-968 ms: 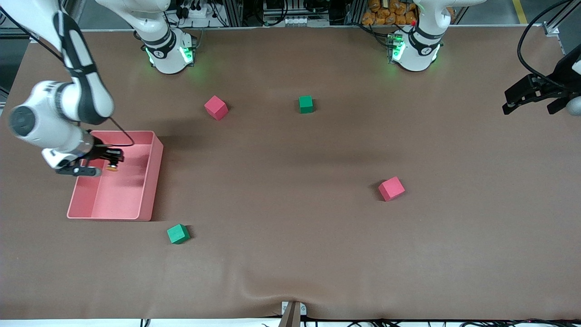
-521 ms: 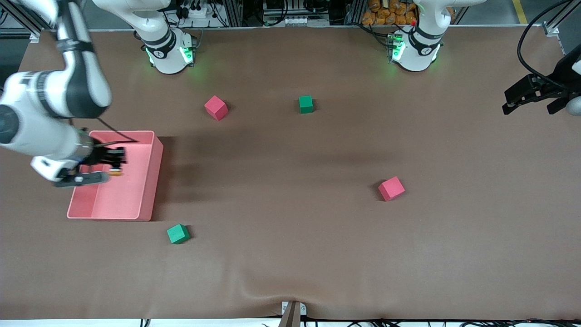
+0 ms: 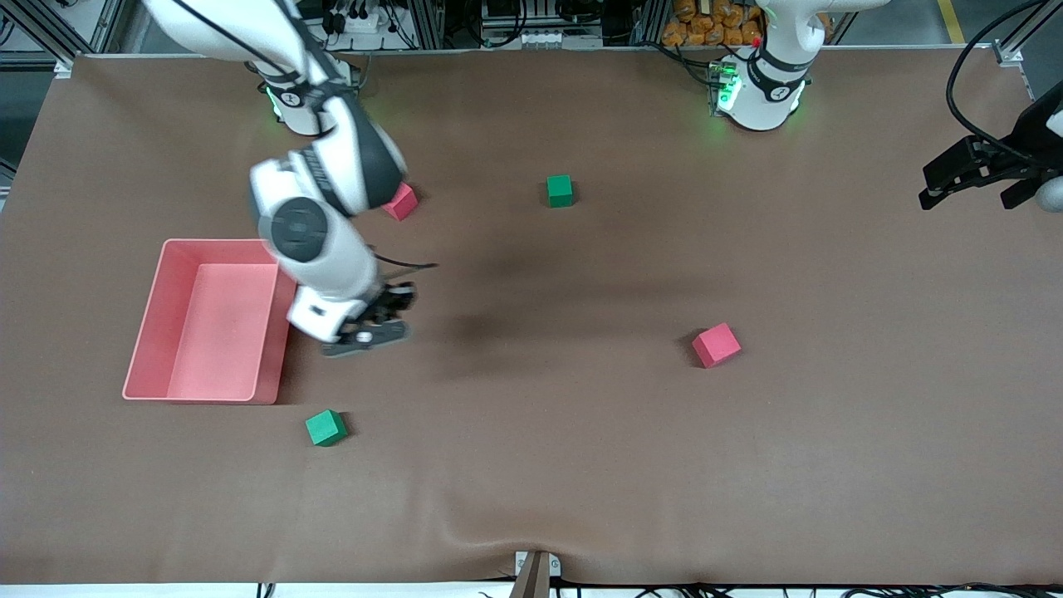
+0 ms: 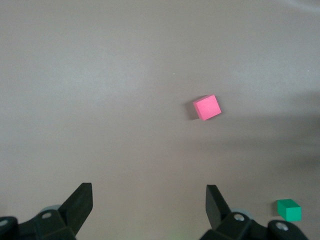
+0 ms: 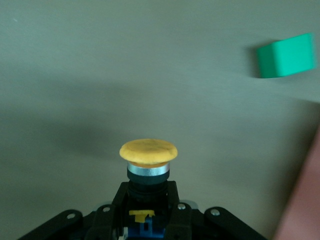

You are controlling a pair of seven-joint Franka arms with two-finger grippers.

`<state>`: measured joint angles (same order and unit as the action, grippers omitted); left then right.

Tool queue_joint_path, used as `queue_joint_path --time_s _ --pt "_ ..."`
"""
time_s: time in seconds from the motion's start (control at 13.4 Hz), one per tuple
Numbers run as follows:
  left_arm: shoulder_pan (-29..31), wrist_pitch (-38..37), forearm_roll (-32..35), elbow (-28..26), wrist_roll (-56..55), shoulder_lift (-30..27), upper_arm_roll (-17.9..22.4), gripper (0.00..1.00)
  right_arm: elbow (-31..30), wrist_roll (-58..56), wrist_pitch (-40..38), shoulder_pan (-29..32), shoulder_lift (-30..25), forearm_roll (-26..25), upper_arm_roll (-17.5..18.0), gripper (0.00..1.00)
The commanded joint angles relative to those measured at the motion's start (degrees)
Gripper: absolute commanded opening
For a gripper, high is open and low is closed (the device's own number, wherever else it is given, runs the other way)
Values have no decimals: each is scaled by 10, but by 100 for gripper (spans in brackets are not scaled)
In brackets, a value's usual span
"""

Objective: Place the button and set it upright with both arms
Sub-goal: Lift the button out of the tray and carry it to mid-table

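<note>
In the right wrist view the button [image 5: 148, 152] shows an orange cap, a silver ring and a black body with blue and yellow parts. My right gripper [image 5: 147, 194] is shut on that black body, cap pointing away from the wrist. From the front, the right gripper [image 3: 399, 299] hangs over bare brown table beside the pink tray [image 3: 224, 332], and the button itself is hidden by the hand. My left gripper [image 3: 967, 176] waits in the air over the left arm's end of the table. It stands open [image 4: 148, 196] with nothing between its fingers.
One red cube [image 3: 402, 201] is partly hidden by the right arm's elbow; another red cube [image 3: 716, 345] lies toward the left arm's end. A green cube [image 3: 560, 190] sits near the bases, and a second green cube [image 3: 325, 428] lies nearer the front camera than the tray.
The right arm has swung out from over the pink tray toward the table's middle, carrying the button. The left arm has stayed still.
</note>
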<state>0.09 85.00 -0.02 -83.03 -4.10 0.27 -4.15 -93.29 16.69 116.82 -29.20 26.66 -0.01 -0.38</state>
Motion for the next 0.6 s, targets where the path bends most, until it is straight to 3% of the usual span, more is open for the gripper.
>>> queue_joint_path --time_s 0.0,0.22,0.45,0.52 --pt "5 -6 -10 3 10 -1 -2 100 84 116 36 -66 101 -3 -9 0" --pt "5 -8 -10 2 11 -1 -2 100 115 241 122 -114 168 -3 -9 0" --pt "5 -8 -10 2 11 0 -2 100 191 299 131 -165 236 -3 -9 1" --pt "4 -8 -10 2 10 0 -2 100 202 309 132 -176 248 -4 -10 9"
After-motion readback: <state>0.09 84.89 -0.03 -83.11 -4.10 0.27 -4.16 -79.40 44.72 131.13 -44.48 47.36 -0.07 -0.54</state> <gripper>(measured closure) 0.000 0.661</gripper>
